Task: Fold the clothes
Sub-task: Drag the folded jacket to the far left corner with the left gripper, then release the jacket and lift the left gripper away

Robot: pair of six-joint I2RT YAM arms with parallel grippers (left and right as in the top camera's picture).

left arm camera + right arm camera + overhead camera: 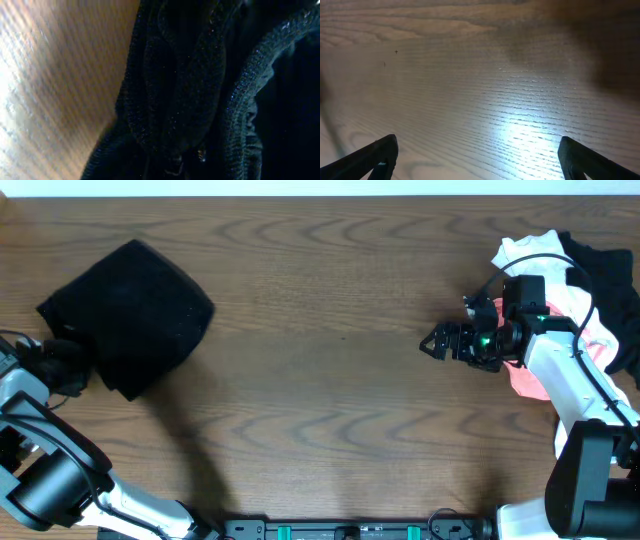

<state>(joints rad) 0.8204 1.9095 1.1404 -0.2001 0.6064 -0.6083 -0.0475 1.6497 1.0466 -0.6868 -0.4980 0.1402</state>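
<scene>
A large black knit garment [135,310] lies folded in a compact bundle at the far left of the table. My left gripper [62,368] is at its lower left edge. In the left wrist view the ribbed black knit [200,90] fills the right two-thirds of the frame, its folds bunched toward the bottom centre; the fingers are hidden in the fabric and seem shut on it. My right gripper [437,343] is open and empty, low over bare wood [480,167], right of centre. A pile of white [525,252], black [605,265] and pink [528,380] clothes lies behind it at the right edge.
The wooden table [330,410] runs between the black bundle and the pile on the right. The right arm [560,375] lies over the pink garment. The arm bases stand at the front edge.
</scene>
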